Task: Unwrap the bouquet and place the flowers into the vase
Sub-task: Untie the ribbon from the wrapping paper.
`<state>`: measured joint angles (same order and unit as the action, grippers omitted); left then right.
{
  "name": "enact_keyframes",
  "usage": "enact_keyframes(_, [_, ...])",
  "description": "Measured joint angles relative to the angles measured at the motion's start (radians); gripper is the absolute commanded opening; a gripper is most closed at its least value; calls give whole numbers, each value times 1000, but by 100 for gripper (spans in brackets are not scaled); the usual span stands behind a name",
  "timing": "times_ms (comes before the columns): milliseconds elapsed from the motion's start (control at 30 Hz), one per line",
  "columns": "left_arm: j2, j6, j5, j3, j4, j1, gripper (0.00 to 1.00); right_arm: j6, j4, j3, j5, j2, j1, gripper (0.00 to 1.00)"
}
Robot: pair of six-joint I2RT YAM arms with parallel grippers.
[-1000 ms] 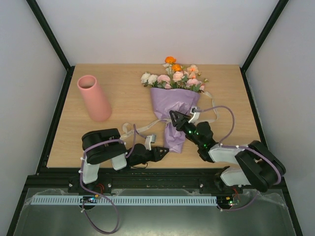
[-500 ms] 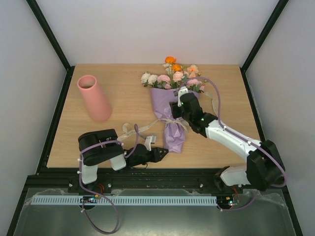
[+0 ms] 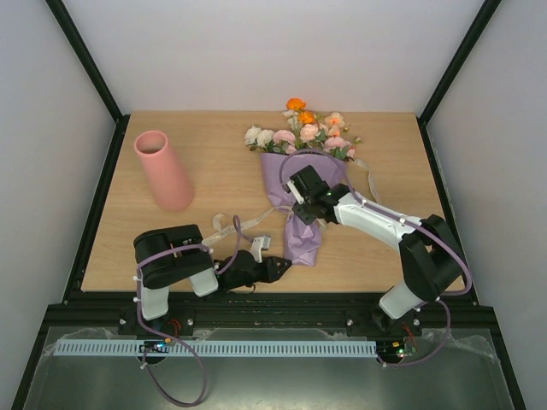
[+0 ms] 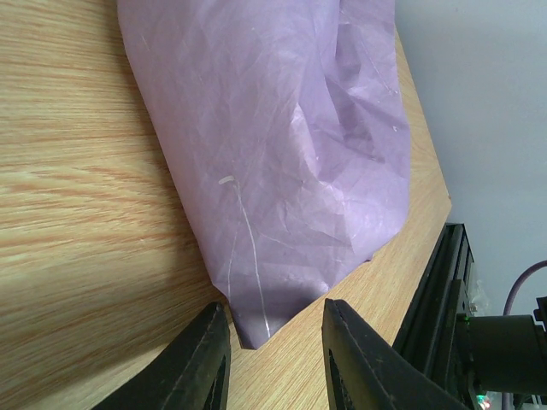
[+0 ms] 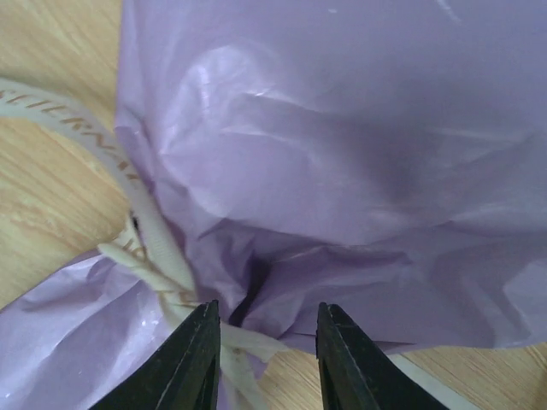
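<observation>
Salmon-pink vase (image 3: 163, 171) stands by the left edge of the table (image 3: 214, 137), with nothing in it as far as the top view shows.

Left gripper (image 4: 273, 320) lies low at the near edge. Its jaws stand moderately apart, with the pointed tail of the lilac wrapping paper (image 4: 282, 154) between them but not pinched.

Bouquet (image 3: 299, 184) lies mid-table, flowers (image 3: 303, 132) toward the far edge and tail toward the near edge. The cream ribbon (image 5: 149, 248) is knotted round its waist, one loose end trailing left.

Right gripper (image 5: 263, 320) is over that waist, jaws narrowly apart and just short of the knot. No clamp visible.

Progress: early. The wrap is tied and no stem is out. Left to do: untie, open the paper, move the flowers to the vase.

Versus a second ago: the right gripper, already over the waist near the knot, has come down lower and turned about a quarter turn. Vase, bouquet and left arm are essentially unchanged.
</observation>
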<state>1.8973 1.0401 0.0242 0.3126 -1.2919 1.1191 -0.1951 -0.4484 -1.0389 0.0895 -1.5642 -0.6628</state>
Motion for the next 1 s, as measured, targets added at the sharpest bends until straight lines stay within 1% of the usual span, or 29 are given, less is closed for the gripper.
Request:
enact_keyframes(133, [0, 0, -1, 0, 0, 0, 47, -35, -22, -5, -10, -3, -12, 32])
enact_keyframes(233, [0, 0, -2, 0, 0, 0, 47, -58, -31, -11, -23, -3, -14, 38])
enact_keyframes(333, [0, 0, -3, 0, 0, 0, 47, -79, -36, -13, -40, -3, -19, 39])
enact_keyframes(433, [0, 0, -3, 0, 0, 0, 47, -98, -37, -13, -45, -6, -22, 37])
enact_keyframes(533, [0, 0, -5, 0, 0, 1, 47, -113, -37, -13, -45, -18, -24, 30])
enact_keyframes(767, [0, 0, -8, 0, 0, 2, 47, -136, -36, -13, -43, -38, -25, 30])
enact_keyframes(800, [0, -1, -9, 0, 0, 3, 47, -138, -36, -13, -40, -38, -25, 30])
enact_keyframes(867, [0, -1, -10, 0, 1, 3, 47, -142, -32, -12, -34, -38, -25, 34])
enact_keyframes(1000, [0, -2, -11, 0, 2, 3, 47, -153, -21, -11, -30, -39, -25, 37])
